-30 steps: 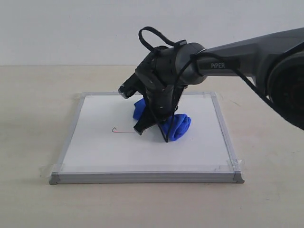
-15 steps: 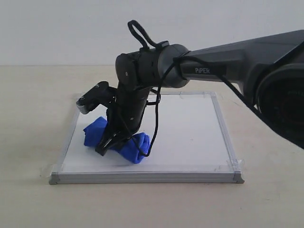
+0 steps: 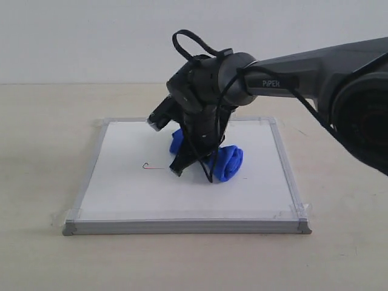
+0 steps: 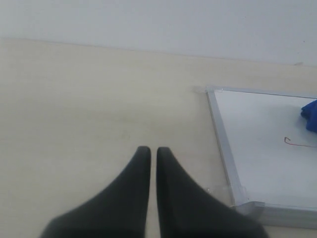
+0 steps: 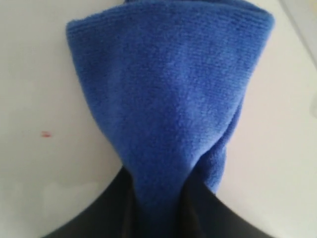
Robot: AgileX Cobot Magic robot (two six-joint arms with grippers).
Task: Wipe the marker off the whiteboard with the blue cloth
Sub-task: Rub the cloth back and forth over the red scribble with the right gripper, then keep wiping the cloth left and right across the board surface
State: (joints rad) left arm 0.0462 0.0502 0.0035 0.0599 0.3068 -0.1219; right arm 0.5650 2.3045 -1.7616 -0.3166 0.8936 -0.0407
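The whiteboard point(image 3: 121, 188) lies flat on the table, with a thin red marker squiggle point(image 3: 154, 167) left of its middle. My right gripper point(image 3: 194, 170) is shut on the bunched blue cloth point(image 3: 227, 160) and presses it onto the board just right of the squiggle. In the right wrist view the blue cloth point(image 5: 168, 99) fills the space between the fingers of the right gripper point(image 5: 158, 198), and a red speck point(image 5: 45, 134) shows on the whiteboard point(image 5: 39, 74). My left gripper point(image 4: 153, 151) hovers shut over bare table beside the whiteboard point(image 4: 257, 129), away from the marker point(image 4: 297, 144).
The board's silver frame point(image 3: 182, 227) has taped corners and stands slightly proud of the beige table point(image 3: 42, 151). A pale wall runs behind the table. The right arm point(image 3: 315, 66) reaches in from the right above the board.
Half a second ago the right gripper and cloth were at the board's left front, over the squiggle. They have swung back right to the middle, and the red line still shows.
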